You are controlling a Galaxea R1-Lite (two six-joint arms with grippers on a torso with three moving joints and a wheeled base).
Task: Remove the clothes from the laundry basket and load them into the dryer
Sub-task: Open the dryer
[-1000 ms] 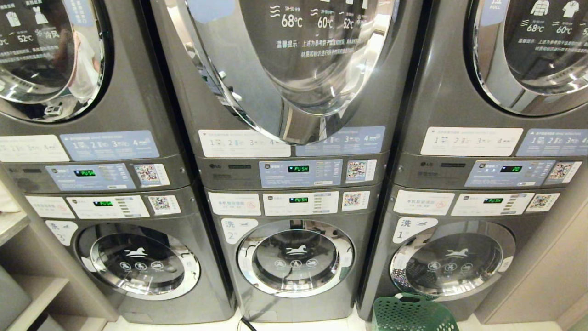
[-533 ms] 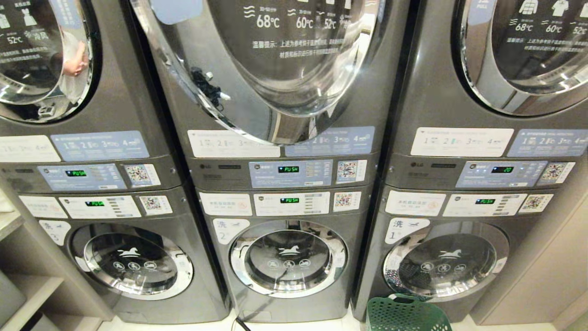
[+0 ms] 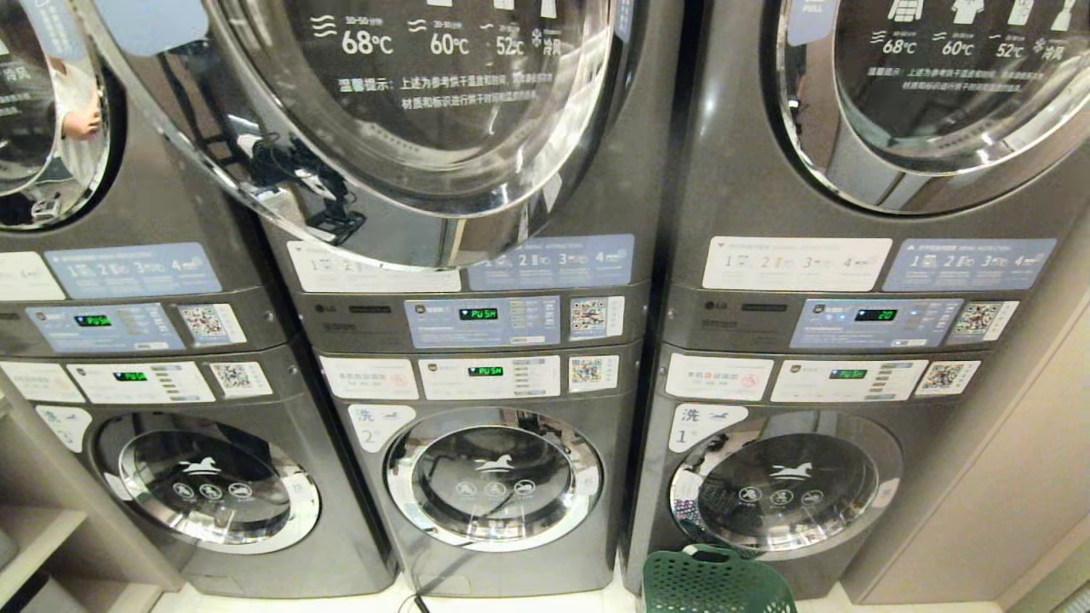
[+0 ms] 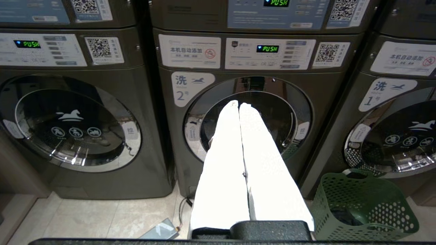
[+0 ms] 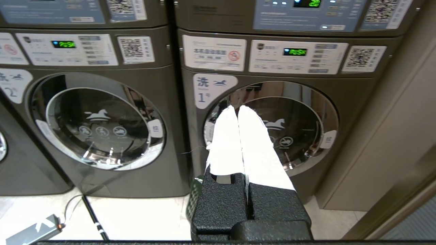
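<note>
Three stacked grey machine towers stand side by side, each with one large chrome-ringed round dryer door (image 3: 409, 111) above and one smaller chrome-ringed round washer door (image 3: 494, 481) below: three of each. Six green-lit display panels (image 3: 479, 314) show, two per tower. One green perforated plastic laundry basket (image 3: 711, 583) sits on the floor. Two white-fingered grippers appear, one per wrist view

green perforated laundry basket (image 4: 364, 204) sits upright on the floor, just beside the left hand (image 4: 238, 105), dark clothes (image 4: 344, 217) inside.
</note>
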